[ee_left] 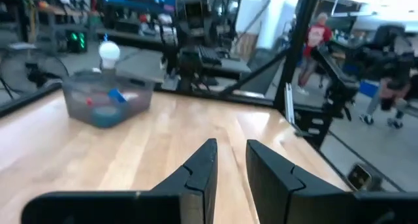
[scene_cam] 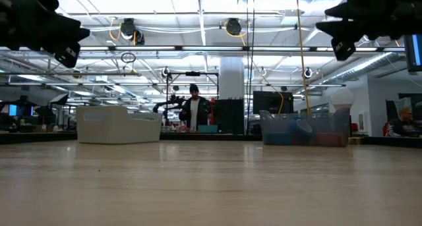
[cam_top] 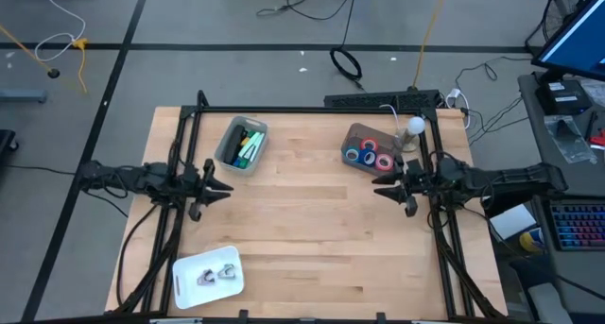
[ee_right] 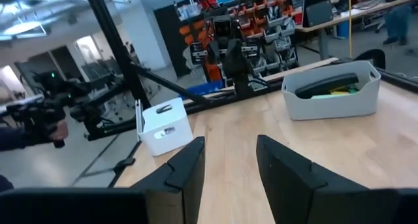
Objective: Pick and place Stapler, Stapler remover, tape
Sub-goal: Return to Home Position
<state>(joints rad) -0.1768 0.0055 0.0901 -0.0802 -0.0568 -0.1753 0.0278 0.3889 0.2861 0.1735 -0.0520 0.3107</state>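
**Both arms raised, fingers open and empty**

The left fingers (ee_left: 209, 157) and right fingers (ee_right: 194, 156) are dark, blocky wedges. Each pair stands parted with bare wood showing in the gap, gripping nothing. Both pairs hang high over opposite sides of the table (cam_top: 312, 220), a pale top of narrow wooden planks with a matte grain.

The tape rolls (cam_top: 371, 157) are small glossy rings, some red or pink and some blue. They lie packed together in a clear, soft-cornered plastic bin (cam_top: 348, 138) just beside the right fingers, straight across the table from the left ones.

Near the left fingers stands a grey, smooth-walled bin (cam_top: 228, 141) holding markers (cam_top: 249, 144) in green, yellow and dark shades. A flat white bin (cam_top: 189, 267) with staple removers (cam_top: 217, 274) lies on the left fingers' side, well apart from the right fingers.
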